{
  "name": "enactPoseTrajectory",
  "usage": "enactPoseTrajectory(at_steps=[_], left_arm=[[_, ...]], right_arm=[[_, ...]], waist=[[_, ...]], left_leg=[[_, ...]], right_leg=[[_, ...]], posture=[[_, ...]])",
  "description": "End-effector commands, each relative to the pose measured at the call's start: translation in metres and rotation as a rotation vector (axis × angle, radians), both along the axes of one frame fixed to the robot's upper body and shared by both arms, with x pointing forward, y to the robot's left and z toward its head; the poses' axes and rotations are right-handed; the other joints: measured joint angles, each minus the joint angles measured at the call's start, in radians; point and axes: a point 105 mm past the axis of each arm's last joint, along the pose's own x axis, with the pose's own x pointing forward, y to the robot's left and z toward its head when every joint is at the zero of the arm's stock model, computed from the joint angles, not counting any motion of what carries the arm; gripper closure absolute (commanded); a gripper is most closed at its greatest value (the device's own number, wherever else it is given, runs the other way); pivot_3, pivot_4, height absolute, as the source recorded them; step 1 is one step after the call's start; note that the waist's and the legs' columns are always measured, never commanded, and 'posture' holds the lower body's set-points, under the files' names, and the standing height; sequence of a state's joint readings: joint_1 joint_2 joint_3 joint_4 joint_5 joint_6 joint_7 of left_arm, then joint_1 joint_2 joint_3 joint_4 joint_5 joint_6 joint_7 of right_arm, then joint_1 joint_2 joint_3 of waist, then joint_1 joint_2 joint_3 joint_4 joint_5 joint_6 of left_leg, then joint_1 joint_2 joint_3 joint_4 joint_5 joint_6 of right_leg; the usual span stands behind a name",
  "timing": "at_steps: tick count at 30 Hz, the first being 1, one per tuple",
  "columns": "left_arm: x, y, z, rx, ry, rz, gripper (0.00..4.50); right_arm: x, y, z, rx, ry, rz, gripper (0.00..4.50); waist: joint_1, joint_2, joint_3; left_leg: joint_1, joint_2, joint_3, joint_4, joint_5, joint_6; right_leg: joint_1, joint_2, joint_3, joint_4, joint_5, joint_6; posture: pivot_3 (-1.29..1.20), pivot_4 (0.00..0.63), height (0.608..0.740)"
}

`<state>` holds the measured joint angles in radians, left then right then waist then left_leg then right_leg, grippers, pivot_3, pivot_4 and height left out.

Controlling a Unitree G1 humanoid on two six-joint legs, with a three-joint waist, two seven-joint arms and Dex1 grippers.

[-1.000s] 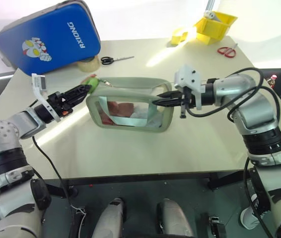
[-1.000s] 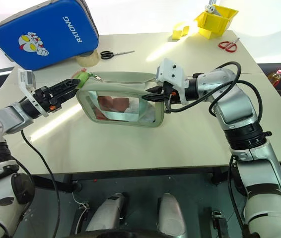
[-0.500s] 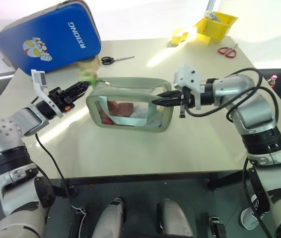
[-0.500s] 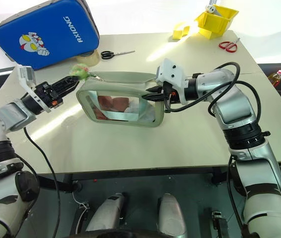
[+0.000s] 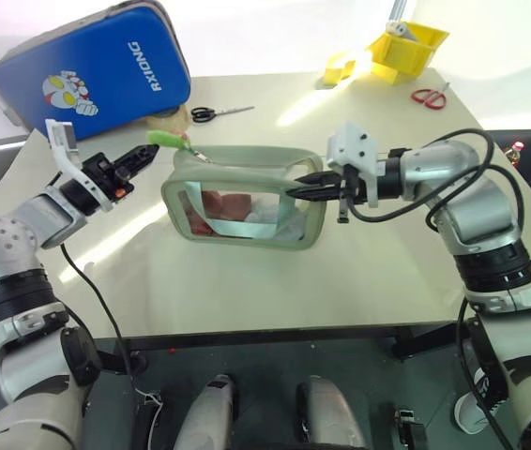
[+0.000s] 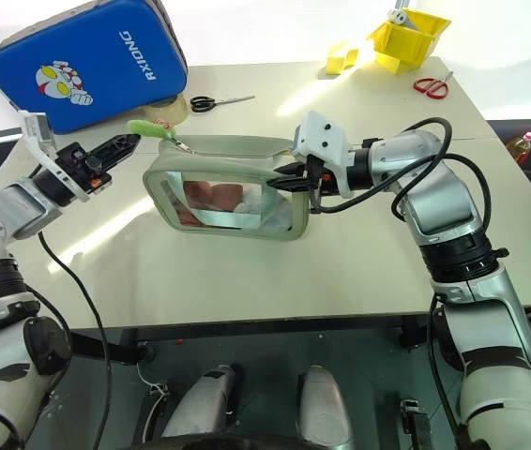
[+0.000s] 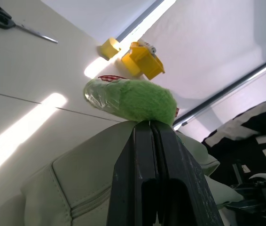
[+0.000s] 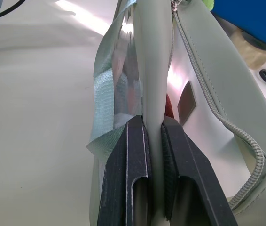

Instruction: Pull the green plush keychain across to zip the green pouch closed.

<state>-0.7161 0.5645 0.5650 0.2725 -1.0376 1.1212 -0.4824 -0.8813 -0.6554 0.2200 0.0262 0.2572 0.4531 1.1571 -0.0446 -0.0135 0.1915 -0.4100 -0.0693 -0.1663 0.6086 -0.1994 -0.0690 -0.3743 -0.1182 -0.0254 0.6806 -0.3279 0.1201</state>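
The pale sage-green boxy pouch (image 5: 247, 200) is braced on the table by its edge, pinched in the right gripper (image 5: 295, 193), so the lime-green fuzzy keychain (image 5: 164, 139), beside the left gripper (image 5: 151, 151) above its far corner, can be pulled across.

Bright daylight from far side; blown-out glare strip across table (image 5: 247, 253) top, soft shadows. Head views sharp, left wrist view background washed out.
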Motion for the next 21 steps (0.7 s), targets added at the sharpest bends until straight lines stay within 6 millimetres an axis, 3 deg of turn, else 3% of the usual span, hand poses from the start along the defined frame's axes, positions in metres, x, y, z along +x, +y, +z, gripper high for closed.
enactPoseTrajectory(at_steps=[1,7,15,21], left_arm=[[-0.013,0.001,0.015,0.017,-0.083,-0.029,3.12],[-0.016,0.007,0.009,0.013,-0.056,-0.003,0.05],[0.001,-0.002,0.003,-0.08,-0.02,0.015,0.05],[0.019,0.003,-0.001,-0.152,0.013,0.069,0.05]], right_arm=[[-0.001,-0.001,0.016,0.031,-0.055,0.006,4.5],[-0.002,-0.003,0.016,0.026,-0.051,0.005,4.5],[-0.003,0.0,0.015,0.022,-0.047,0.017,4.5],[-0.005,0.003,0.015,0.022,-0.042,0.029,4.5]], waist=[[-0.001,0.0,0.0],[0.002,0.0,0.0],[0.002,-0.001,0.0],[0.0,-0.001,0.0]], left_leg=[[0.0,0.0,0.0,0.0,0.0,0.0],[0.0,0.0,0.0,0.0,0.0,0.0],[0.0,0.0,0.0,0.0,0.0,0.0],[0.0,0.0,0.0,0.0,0.0,0.0]], right_leg=[[0.0,0.0,0.0,0.0,0.0,0.0],[0.0,0.0,0.0,0.0,0.0,0.0],[0.0,0.0,0.0,0.0,0.0,0.0],[0.0,0.0,0.0,0.0,0.0,0.0]], posture=[[0.0,0.15,0.74],[0.0,0.15,0.74],[0.0,0.15,0.74],[0.0,0.15,0.74]])
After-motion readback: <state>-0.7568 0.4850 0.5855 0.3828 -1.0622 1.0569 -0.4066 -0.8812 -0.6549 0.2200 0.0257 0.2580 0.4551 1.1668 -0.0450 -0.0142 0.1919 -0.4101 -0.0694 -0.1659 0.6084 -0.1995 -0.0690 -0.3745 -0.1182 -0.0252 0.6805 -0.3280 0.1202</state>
